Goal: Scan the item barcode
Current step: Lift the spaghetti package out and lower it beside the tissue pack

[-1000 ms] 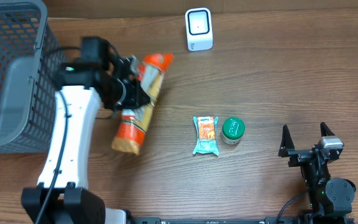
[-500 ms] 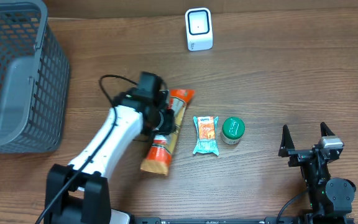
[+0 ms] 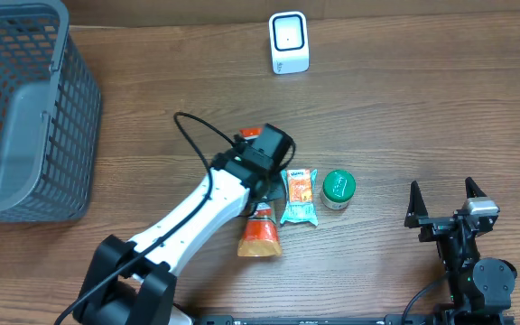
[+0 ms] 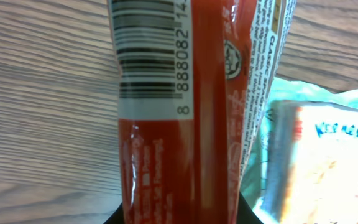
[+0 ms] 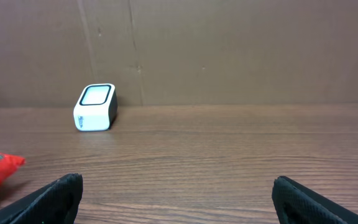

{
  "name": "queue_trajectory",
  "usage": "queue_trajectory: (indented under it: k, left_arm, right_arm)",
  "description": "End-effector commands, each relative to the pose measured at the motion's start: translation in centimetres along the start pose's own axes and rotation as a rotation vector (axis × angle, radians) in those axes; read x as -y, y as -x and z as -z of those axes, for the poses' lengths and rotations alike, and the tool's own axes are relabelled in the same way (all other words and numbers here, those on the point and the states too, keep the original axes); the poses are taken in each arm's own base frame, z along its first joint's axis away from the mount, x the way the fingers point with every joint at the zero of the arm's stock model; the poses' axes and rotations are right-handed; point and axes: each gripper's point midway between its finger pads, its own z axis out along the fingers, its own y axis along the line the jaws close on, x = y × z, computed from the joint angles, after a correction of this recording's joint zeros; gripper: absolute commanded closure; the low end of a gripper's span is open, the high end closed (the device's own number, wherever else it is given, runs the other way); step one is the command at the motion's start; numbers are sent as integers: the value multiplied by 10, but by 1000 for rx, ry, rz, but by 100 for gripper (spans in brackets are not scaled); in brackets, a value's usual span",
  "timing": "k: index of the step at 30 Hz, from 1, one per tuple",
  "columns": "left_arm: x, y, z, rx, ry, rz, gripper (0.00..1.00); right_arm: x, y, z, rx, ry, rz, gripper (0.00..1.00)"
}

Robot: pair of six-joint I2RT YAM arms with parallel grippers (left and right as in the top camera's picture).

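A table (image 3: pixel 422 117) of brown wood grain is seen under everything, its grain running from side to side. Its surface is lit evenly from above, so that only a soft sheen and short, faint shadows are shown. Along its far edge a board (image 5: pixel 241 50) of plain brown cardboard is stood upright as a back wall, and it is marked by a vertical crease (image 5: pixel 131 53) left of the middle and by a fainter, slanted line just beside that.
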Motion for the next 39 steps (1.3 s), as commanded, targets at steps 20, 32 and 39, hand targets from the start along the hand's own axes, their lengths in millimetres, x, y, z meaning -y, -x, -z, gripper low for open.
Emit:
queue_trajectory:
  k: [20, 32, 39]
  left_arm:
    - [-8, 0, -29, 9, 118, -14, 50]
    - [-5, 8, -25, 17, 108, -136, 31]
    - [-11, 46, 13, 54, 147, -111, 14]
  right_arm:
    - [0, -3, 0, 0, 2, 1, 0]
    - [0, -3, 0, 0, 2, 1, 0]
    - [0, -3, 0, 0, 2, 1, 0]
